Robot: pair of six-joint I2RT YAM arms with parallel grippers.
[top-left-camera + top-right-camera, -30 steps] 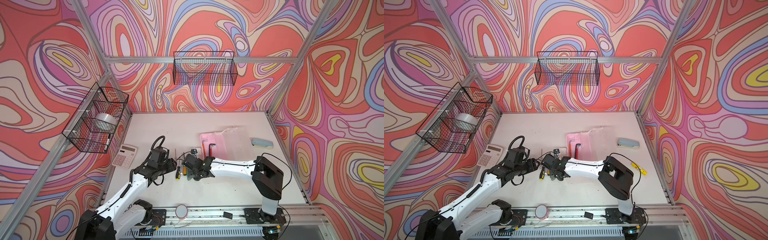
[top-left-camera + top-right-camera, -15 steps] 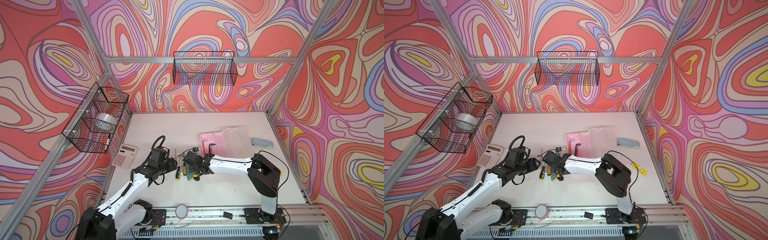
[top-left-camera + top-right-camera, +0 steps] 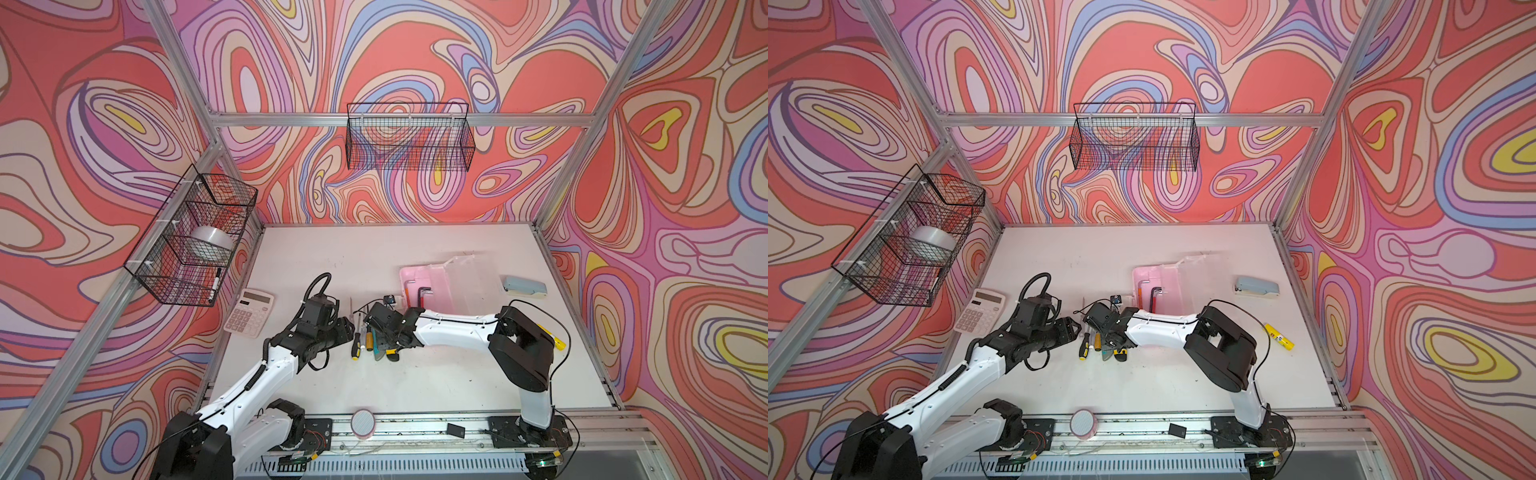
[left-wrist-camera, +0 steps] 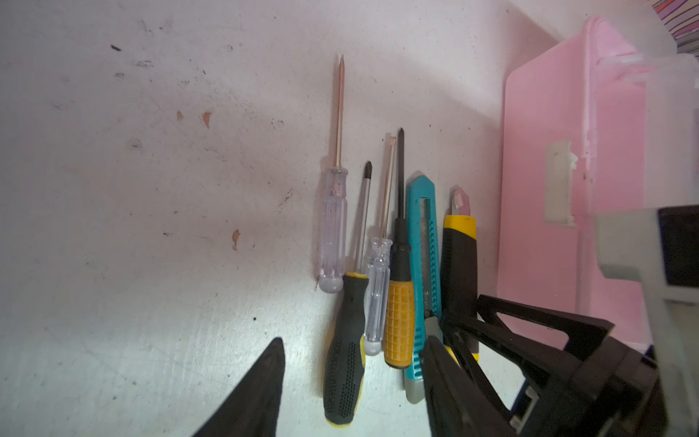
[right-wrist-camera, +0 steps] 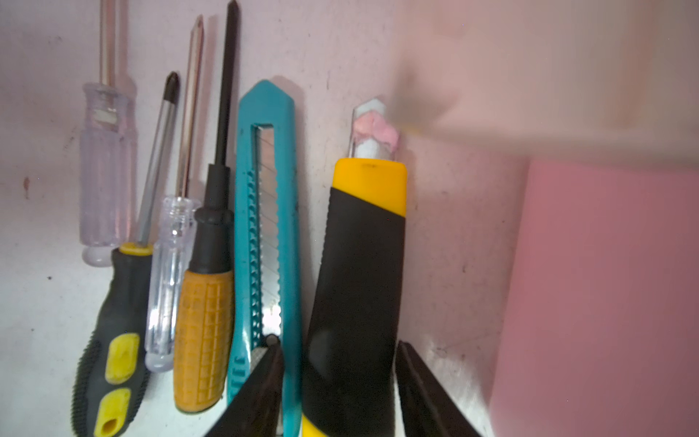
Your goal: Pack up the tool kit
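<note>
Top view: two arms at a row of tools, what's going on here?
The robot is packing a tool kit. The right gripper straddles the black-and-yellow utility knife, which ends a row of screwdrivers and a teal cutter on the table; no firm grip shows yet. The left gripper hovers open by the screwdriver handles. The pink case lies open nearby with hex keys inside.

A calculator (image 3: 249,312) lies on the left, a stapler (image 3: 524,286) and a glue stick (image 3: 1279,336) on the right. A side basket (image 3: 166,266) holds a tape roll (image 3: 210,243) and a marker (image 3: 215,284). A back basket (image 3: 409,137) hangs behind.
</note>
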